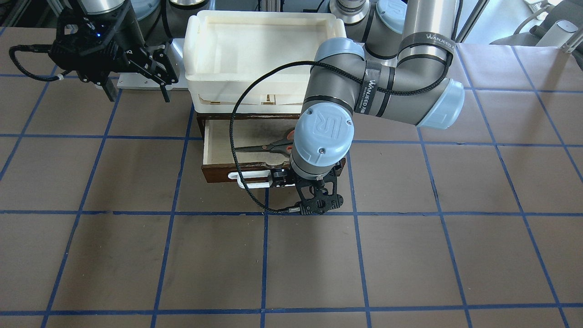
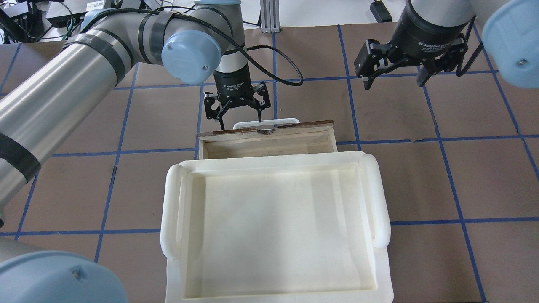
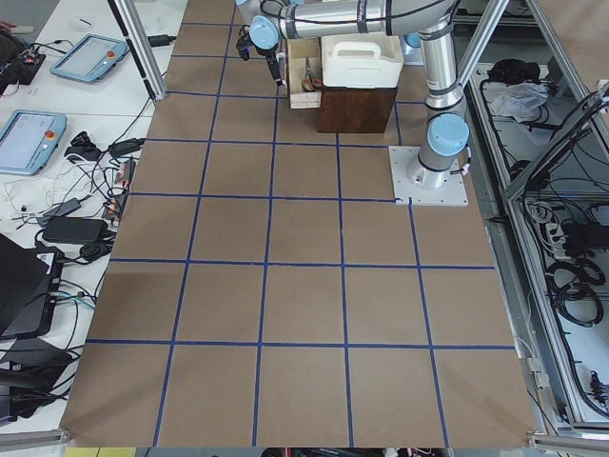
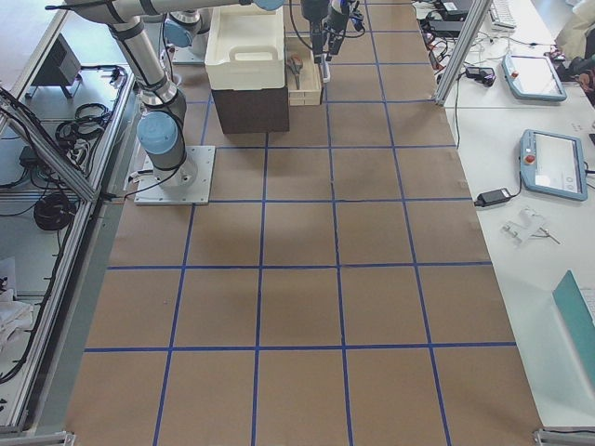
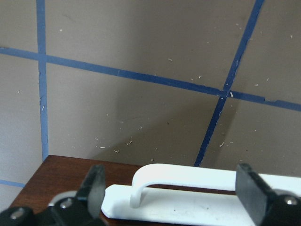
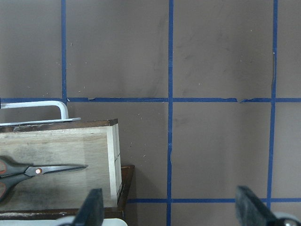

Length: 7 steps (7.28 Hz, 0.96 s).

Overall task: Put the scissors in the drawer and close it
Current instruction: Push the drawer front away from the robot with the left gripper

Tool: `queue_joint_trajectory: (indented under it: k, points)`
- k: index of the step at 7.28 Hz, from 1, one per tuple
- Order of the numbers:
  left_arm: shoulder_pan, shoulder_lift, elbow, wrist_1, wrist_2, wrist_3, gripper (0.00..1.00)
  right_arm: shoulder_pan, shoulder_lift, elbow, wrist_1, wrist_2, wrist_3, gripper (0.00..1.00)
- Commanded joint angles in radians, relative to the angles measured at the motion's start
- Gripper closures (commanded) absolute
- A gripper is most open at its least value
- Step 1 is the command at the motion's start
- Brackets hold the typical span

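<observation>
Showing the closing step about to begin: the scissors (image 1: 263, 147) lie flat inside the open drawer (image 2: 269, 131). Their long axis runs parallel to the drawer front, with the blades pointing toward the table end on the robot's right. The drawer is pulled out toward the operators' edge of the table, beneath the cream-white tray (image 2: 381, 198).

The left gripper (image 2: 241, 121) hangs just beyond the drawer front, on the operators' side, over the white handle (image 5: 188, 176). Its jaws stand apart and hold nothing. In the left wrist view its fingers (image 5: 94, 186) are spread along the handle's length rather than across it, so the stance looks suited to a push, not a grasp. Whether the fingers touch the handle cannot be told.

The relation that matters is that the drawer front lies between this gripper and the robot's edge, so a straight shove toward that edge should shut it.

The right gripper (image 2: 393, 82) is also spread and empty, hovering well apart toward the table end on the robot's right — the farther arm.
</observation>
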Motion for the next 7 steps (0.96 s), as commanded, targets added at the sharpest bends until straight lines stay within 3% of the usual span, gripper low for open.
queue_joint_trajectory:
  k: [1, 4, 7]
  points:
    - [0.043, -0.033, 0.025, 0.089, 0.044, 0.011, 0.00, 0.001, 0.000, 0.000, 0.000, 0.000, 0.000, 0.00]
    - [0.024, -0.062, 0.007, 0.129, 0.001, 0.002, 0.00, 0.003, -0.001, 0.000, 0.000, 0.000, -0.002, 0.00]
    - [-0.012, -0.050, -0.012, 0.051, -0.006, -0.005, 0.00, 0.003, -0.001, 0.000, 0.000, 0.000, -0.003, 0.00]
